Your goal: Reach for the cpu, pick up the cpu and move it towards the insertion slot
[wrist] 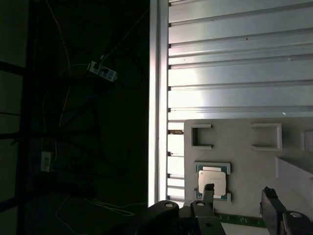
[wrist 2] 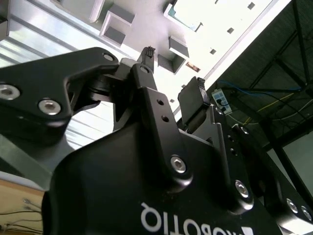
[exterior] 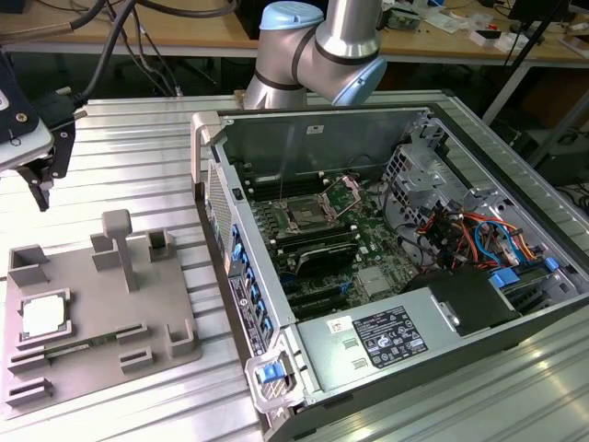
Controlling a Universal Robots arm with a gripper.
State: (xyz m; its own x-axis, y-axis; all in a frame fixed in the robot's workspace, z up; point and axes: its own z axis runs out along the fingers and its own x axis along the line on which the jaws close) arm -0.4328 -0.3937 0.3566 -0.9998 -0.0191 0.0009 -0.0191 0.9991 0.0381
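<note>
Exterior view: the black two-fingered gripper (exterior: 44, 180) hangs, jaws apart and empty, above the grey plastic tray (exterior: 101, 308), where the flat silvery square cpu (exterior: 44, 316) lies recessed, well apart from the metal-framed insertion slot (exterior: 304, 218).

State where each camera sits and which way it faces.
Exterior view: off the arm, looking down on grey tray, cpu and open computer case; arm and gripper show.
First wrist view: on the wrist, looking past the open gripper at the cpu in the tray.
Second wrist view: on the wrist, behind the gripper's linkage, facing the tray.
Shared: gripper and tray in all three.
</note>
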